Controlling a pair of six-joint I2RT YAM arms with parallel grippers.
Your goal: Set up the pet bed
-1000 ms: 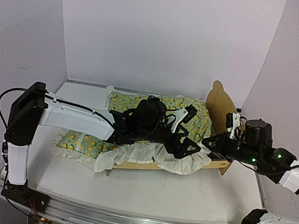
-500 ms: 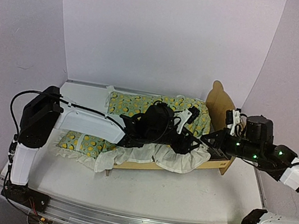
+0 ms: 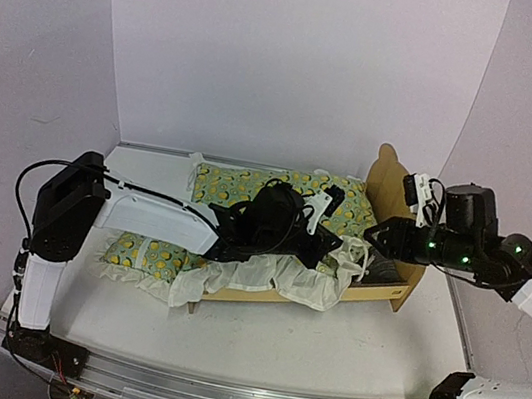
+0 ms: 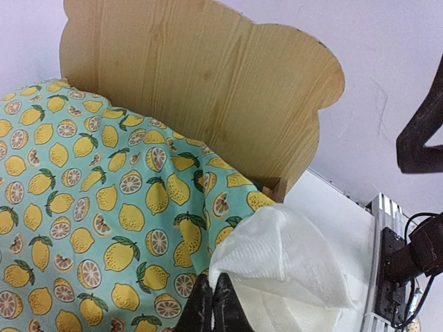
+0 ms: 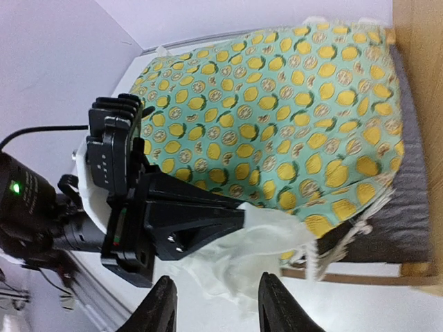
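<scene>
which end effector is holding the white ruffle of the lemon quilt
The left end effector, pinched shut on the quilt's white ruffle; the right end effector stands open, holding nothing.

Lemon-patterned green quilt, white ruffle, pale wooden pet bed.

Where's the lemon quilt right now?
Top view: the lemon quilt lies over the pet bed mid-table, left of the headboard. Its white ruffled near edge is pinched in the left hand.

Matt grained wooden pet bed; soft printed cloth quilt
</scene>
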